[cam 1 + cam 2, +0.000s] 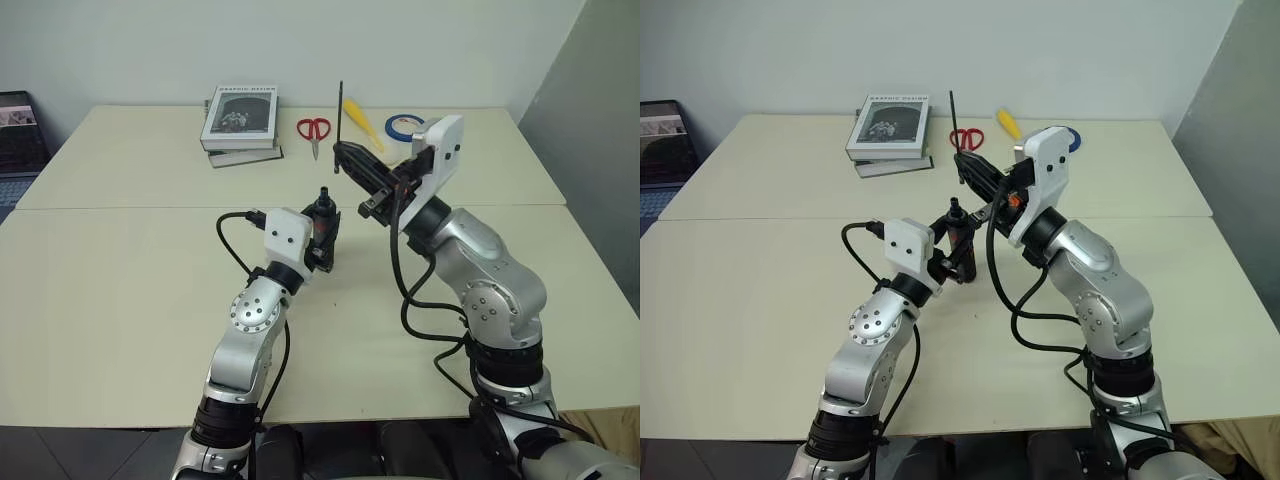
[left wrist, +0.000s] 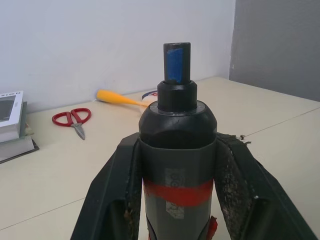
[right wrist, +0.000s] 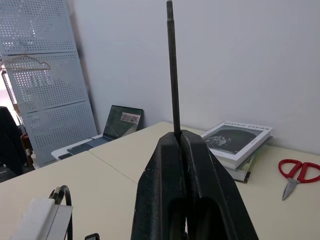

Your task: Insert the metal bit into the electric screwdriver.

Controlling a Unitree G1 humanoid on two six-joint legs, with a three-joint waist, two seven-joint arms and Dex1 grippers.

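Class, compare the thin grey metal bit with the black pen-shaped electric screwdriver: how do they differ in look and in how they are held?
The thin grey metal bit is a bare, needle-like rod; the black pen-shaped electric screwdriver is far thicker, with a red band and a blue tip. The bit is clamped in the right gripper, the screwdriver in the left gripper. The bit is held higher than the screwdriver. Both stand roughly upright above the table, each gripped by a pair of jaws, and they do not touch.

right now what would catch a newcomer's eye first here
The two hands raised over the cream table: the right hand pinches the metal bit, which points straight up, and the left hand grips the electric screwdriver upright, its bluish tip free. Behind them lie red scissors beside a stack of books.
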